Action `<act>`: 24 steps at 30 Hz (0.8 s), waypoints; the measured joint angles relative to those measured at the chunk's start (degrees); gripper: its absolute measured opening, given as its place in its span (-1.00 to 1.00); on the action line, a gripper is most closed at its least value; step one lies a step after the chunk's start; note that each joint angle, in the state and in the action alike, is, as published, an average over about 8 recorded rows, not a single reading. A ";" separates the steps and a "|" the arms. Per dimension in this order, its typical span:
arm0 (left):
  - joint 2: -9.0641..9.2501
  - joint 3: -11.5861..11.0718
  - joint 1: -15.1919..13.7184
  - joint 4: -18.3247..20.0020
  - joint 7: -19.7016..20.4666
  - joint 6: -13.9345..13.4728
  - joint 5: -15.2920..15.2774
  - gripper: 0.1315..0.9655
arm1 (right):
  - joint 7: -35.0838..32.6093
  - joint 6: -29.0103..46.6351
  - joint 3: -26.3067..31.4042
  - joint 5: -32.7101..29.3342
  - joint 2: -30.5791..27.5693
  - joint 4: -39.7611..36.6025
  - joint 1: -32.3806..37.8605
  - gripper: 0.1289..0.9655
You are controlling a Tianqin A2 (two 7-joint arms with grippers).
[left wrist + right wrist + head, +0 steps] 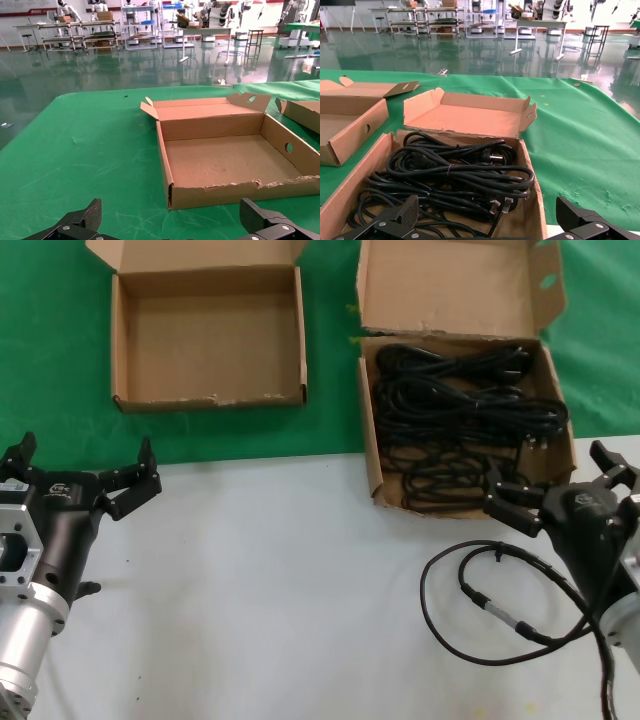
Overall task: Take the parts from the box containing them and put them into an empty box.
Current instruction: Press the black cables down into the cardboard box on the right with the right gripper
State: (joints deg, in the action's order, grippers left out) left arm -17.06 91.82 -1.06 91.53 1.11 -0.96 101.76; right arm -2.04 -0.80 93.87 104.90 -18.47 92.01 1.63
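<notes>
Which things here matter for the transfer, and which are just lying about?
Job:
- bundled thin black power cords
- larger brown cardboard box holding them
- smaller, shallow, empty brown cardboard box
- open right gripper
- open left gripper

Lying about:
- thicker black cable with white-banded connector

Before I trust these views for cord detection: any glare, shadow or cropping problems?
Head view: even light, black cords merge into one dark mass in the larger box. Right wrist view: glossy floor glare behind, cords sharp, right pincer cropped at the edge. Left wrist view: empty box clear, left pincer cropped.
</notes>
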 joint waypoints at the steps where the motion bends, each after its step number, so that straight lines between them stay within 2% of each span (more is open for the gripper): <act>1: 0.00 0.00 0.00 0.00 0.00 0.00 0.00 1.00 | 0.00 0.00 0.00 0.00 0.00 0.00 0.00 1.00; 24: 0.00 0.00 0.00 0.00 0.00 0.00 0.00 0.99 | 0.00 0.00 0.00 0.00 0.00 0.00 0.00 1.00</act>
State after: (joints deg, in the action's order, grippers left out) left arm -17.06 91.82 -1.06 91.53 1.11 -0.96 101.76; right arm -2.04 -0.80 93.87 104.90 -18.47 92.01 1.63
